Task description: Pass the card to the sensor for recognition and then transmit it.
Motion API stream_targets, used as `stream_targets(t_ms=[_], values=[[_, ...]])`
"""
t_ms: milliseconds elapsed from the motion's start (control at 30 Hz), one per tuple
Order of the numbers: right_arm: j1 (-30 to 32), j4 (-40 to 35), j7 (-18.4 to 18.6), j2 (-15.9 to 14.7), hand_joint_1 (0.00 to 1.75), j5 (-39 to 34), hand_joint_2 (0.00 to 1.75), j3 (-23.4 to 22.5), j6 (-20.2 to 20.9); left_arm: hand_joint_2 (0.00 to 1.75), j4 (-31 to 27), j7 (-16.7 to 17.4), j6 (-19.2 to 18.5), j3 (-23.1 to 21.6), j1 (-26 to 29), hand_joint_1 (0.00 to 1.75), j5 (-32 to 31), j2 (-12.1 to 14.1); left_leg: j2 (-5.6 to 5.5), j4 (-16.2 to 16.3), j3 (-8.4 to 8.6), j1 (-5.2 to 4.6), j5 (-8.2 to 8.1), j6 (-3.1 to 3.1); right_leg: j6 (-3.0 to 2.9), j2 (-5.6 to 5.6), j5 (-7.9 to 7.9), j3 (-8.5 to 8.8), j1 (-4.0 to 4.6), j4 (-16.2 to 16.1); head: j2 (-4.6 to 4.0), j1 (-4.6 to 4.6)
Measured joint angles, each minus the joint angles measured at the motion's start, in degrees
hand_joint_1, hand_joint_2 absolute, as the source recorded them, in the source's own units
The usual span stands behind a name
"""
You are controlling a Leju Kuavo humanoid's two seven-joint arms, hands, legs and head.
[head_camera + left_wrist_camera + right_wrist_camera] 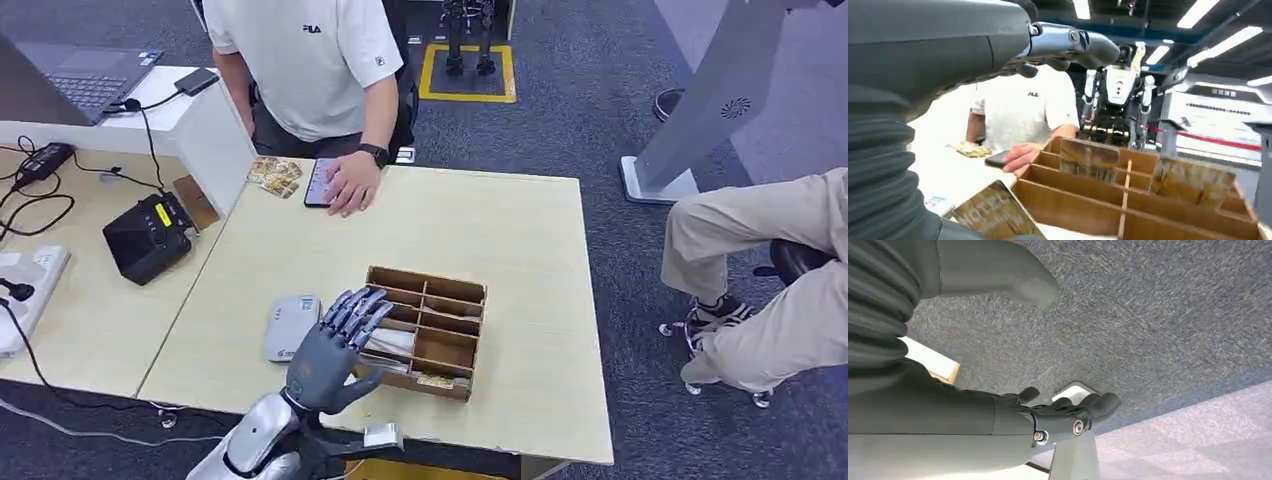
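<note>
Left hand (335,345): raised over near-left corner of wooden divider box (425,330); fingers spread and extended, nothing held.
Right hand (1048,415): hangs over grey carpet (1158,315); fingers loosely extended, empty.
Cards: several upright in box compartments (1088,159); one more just beside the left hand (995,212), contact unclear.
Sensor (292,326): white-grey unit flat on table (520,230), just left of box.
Person (310,60): at far side, hand (352,184) on a dark phone; loose card pile (275,175) beside it.
</note>
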Motion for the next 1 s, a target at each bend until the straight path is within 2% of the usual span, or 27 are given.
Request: stream_targets(t_ms=[233,367,567,700,1000], values=[[-0.1,0.2,0.0,0.0,0.00,-0.3,1.75,0.0,0.0,1.75,-0.5,-0.8,0.0,1.1,1.1,0.00,0.5,-0.5,0.01,0.0,-0.01,0.01,0.00,0.00,0.00,0.01,0.00,-0.01,0.00,0.0,0.00,0.00],[-0.1,0.3,0.0,0.0,0.00,-0.4,1.75,0.0,0.0,1.75,-0.5,-0.6,-0.1,1.7,1.1,0.00,-1.9,-0.7,0.01,0.0,-0.01,0.00,0.00,0.00,0.00,0.00,0.00,-0.01,0.00,0.0,0.00,0.00],[-0.2,0.5,0.0,0.0,0.00,-0.4,1.75,0.0,0.0,1.75,-0.1,2.2,-1.5,2.0,1.1,0.00,-7.9,-0.7,0.02,0.0,-0.01,0.00,0.00,0.00,0.00,0.01,0.00,-0.01,0.00,0.0,0.00,0.00],[-0.2,0.6,0.1,0.0,0.00,-0.3,1.75,0.0,0.0,1.75,1.4,5.6,-2.8,2.4,0.5,0.00,-14.4,-0.7,0.02,0.0,-0.01,0.00,0.00,0.00,0.00,0.01,0.00,-0.02,0.00,0.0,0.00,0.00],[-0.3,0.7,0.3,0.0,0.00,-0.2,1.75,0.0,0.0,1.75,4.0,7.9,-3.5,2.5,-0.9,0.00,-17.4,-1.1,0.02,0.0,0.01,0.00,0.00,0.00,0.00,0.00,0.01,0.01,0.00,0.0,0.00,0.00]])
